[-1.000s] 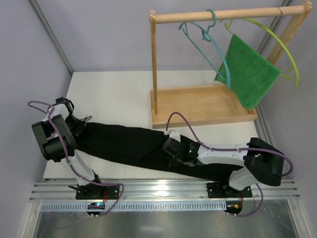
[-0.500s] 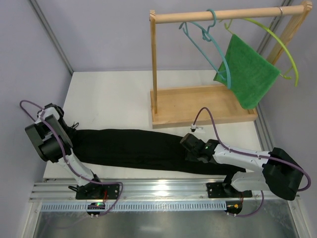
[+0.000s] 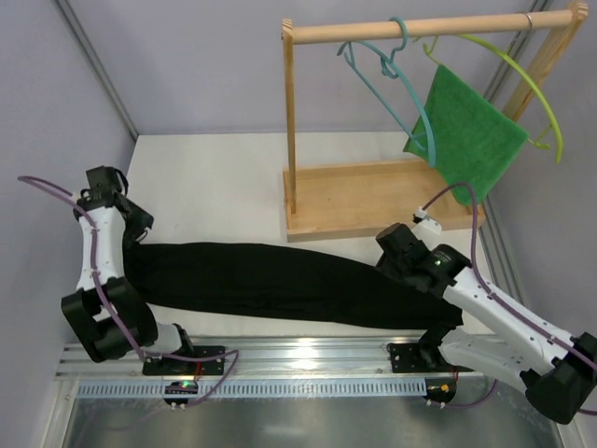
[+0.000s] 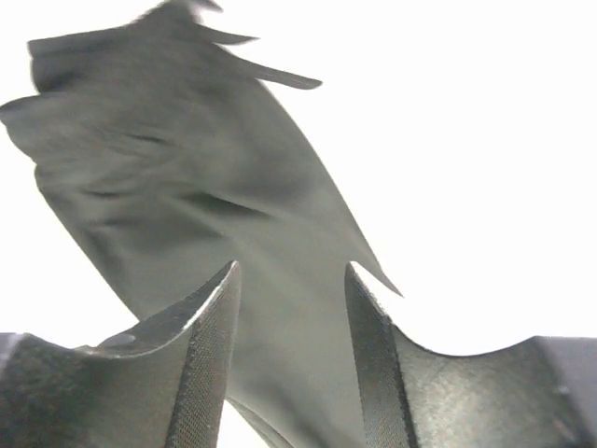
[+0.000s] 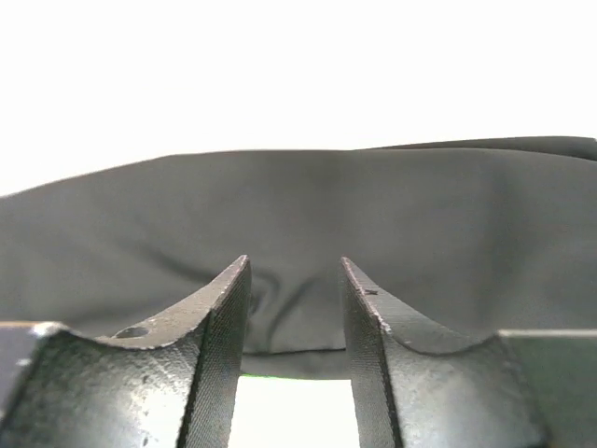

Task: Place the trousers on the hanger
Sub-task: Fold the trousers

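The trousers (image 3: pixel 270 280) lie left-to-right between my pincers. The hanger (image 3: pixel 392 89) hangs far right, nearest my right pincer (image 5: pixel 294 261), slightly open and empty. My left pincer (image 4: pixel 291 268) is open above the cloth; it grips nothing.

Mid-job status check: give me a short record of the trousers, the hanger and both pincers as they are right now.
trousers: flat on the table, stretched left to right along its near half; on no hanger
hanger: teal, bare, hooked on the wooden rail beside the yellow-green hanger that carries the green cloth
left pincer: at the trousers' left end, fingers apart, fabric showing in the gap
right pincer: over the trousers' right part, fingers apart, fabric showing in the gap
task: hanging not yet done
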You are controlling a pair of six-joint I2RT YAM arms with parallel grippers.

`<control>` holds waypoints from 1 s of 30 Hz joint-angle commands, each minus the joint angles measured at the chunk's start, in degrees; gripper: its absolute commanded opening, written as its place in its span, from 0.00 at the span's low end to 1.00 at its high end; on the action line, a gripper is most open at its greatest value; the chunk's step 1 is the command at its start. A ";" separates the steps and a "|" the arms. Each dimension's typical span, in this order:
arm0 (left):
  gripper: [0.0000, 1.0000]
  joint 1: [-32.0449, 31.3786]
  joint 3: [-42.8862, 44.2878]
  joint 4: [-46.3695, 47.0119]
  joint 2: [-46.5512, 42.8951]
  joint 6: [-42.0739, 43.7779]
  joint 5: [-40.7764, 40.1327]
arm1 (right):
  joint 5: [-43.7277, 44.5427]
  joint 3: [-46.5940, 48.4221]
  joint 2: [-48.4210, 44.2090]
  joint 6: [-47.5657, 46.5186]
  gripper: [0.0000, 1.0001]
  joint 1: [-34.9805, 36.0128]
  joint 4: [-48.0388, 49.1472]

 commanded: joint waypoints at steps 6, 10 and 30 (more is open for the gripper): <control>0.48 -12.50 -7.93 4.03 -10.92 1.51 18.83 | 6.92 -2.15 -10.56 13.39 0.46 -7.28 -18.26; 0.48 -15.15 -14.78 6.57 -14.27 2.39 26.65 | 8.08 -8.92 -9.78 13.85 0.45 -10.09 -16.88; 0.50 -14.72 -20.68 9.82 0.31 -3.06 15.06 | 7.74 -13.76 13.34 9.65 0.43 -25.38 5.87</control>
